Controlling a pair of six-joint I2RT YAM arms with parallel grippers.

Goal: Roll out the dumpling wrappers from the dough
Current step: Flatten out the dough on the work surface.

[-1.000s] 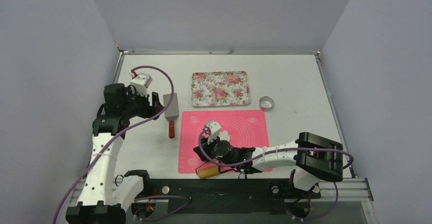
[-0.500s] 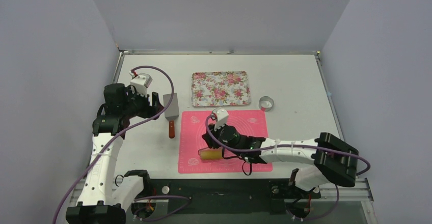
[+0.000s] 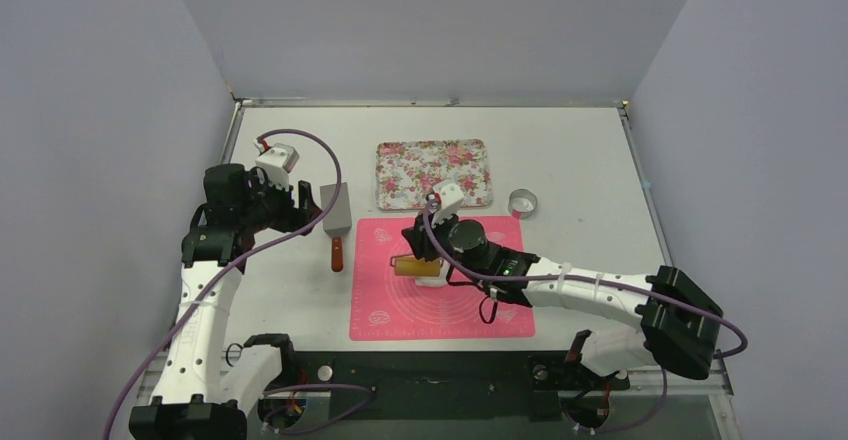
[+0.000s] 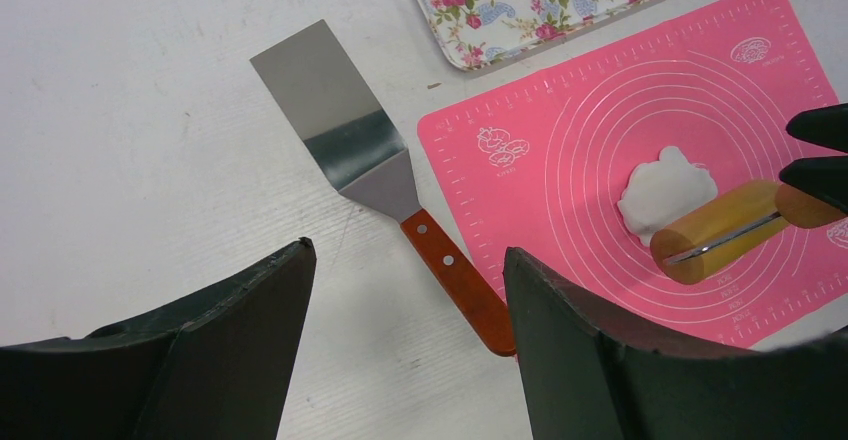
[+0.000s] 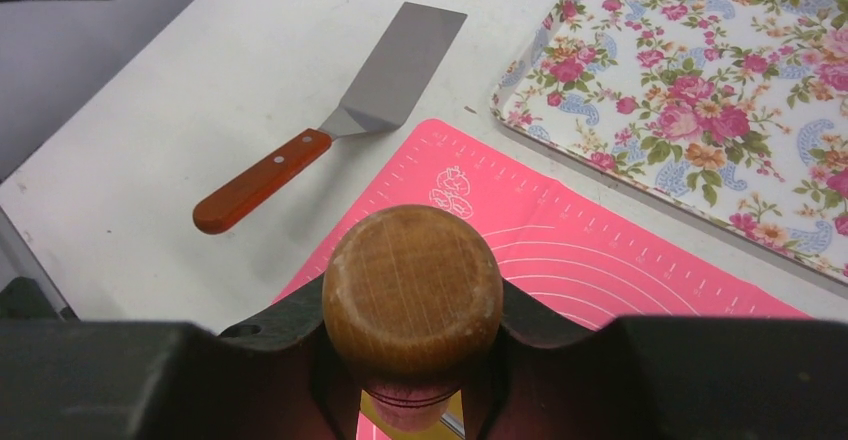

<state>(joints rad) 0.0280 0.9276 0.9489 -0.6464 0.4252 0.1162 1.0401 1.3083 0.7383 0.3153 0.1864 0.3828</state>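
Dough [image 4: 664,194] lies on the pink mat [image 3: 480,305], inside its printed rings and a little left of the mat's middle. It is a white, soft-looking lump pressed fairly flat, with a lumpy, scalloped outline rather than a clean round one. A wooden rolling pin [image 4: 722,234] is held in the air above one edge of it, covering part of the white. The right gripper [image 3: 423,251] is pinching that pin at its handle end, and from the wrist camera the round wooden end faces straight out with a black finger tight on each side. The right arm stretches long and low from its base at the near right corner, running diagonally across the mat with its wrist over the mat's far half. The left arm stands folded at the table's [image 3: 580,160] left side with its elbow high. The left gripper [image 4: 405,260] hangs over the bare tabletop beside the metal spatula [image 3: 337,222], jaws spread wide and holding nothing. A flowered tray [image 3: 434,173] sits just beyond the mat, and a metal ring cutter [image 3: 522,202] lies to the tray's right.
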